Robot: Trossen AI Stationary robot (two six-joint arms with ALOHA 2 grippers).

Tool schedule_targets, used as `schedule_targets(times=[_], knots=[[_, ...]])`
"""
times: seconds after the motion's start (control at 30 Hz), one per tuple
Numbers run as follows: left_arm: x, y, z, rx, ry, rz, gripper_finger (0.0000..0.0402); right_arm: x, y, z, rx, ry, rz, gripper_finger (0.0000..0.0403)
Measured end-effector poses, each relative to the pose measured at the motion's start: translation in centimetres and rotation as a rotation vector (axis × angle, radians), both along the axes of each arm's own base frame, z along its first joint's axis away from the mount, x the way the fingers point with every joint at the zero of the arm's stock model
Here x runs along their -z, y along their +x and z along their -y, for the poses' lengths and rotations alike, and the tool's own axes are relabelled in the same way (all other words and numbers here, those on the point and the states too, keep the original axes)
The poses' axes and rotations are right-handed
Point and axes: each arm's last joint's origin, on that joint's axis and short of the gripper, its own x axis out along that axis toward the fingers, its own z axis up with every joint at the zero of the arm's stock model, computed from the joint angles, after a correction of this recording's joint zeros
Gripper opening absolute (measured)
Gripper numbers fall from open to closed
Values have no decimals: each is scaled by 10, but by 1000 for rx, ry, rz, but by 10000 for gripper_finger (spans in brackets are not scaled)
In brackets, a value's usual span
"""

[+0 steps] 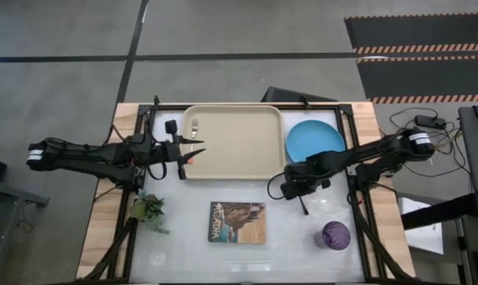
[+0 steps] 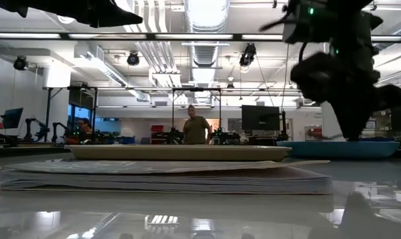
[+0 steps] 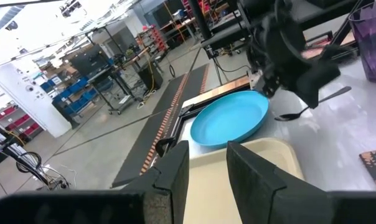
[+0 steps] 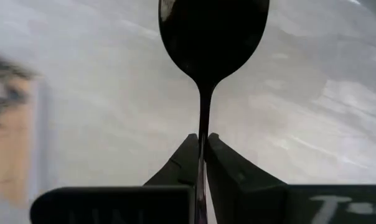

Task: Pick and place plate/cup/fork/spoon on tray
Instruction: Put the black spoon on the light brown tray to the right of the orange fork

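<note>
The beige tray point(image 1: 239, 146) lies at the table's far middle. The fork point(image 1: 195, 127) lies on its left part, orange-red end toward the near rim. The light-blue plate point(image 1: 314, 141) rests flat on the table just right of the tray. The purple cup point(image 1: 335, 235) stands at the near right. My left gripper point(image 1: 198, 150) is open and empty over the tray's left edge. My right gripper point(image 1: 280, 190) is shut on the dark spoon point(image 4: 213, 31), over the table near the tray's near right corner. My right gripper pinches the spoon's thin neck point(image 4: 203, 127), just behind the bowl, between its two fingertips. The bowl sticks out ahead of the fingers, and the handle point(image 1: 305, 207) runs back under the gripper. The spoon lies about level, close over the table point(image 3: 312, 106).
A picture-covered book point(image 1: 237, 222) lies at the near middle, and a small green plant point(image 1: 148, 210) at the near left. The plate also shows in the left wrist view point(image 3: 231, 118). A person stands in the room beyond the table point(image 2: 196, 127).
</note>
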Motion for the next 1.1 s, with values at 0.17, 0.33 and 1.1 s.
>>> schedule_targets(times=[0.17, 0.33, 1.1], knots=[[0, 0, 0, 0, 0, 1, 90, -23, 3, 0, 25, 8, 90, 9], [0, 0, 0, 0, 0, 3, 90, -43, 17, 1, 39, -57, 168, 9], [0, -1, -2, -83, 57, -15, 90, -68, 129, 110, -20, -157, 175, 12]])
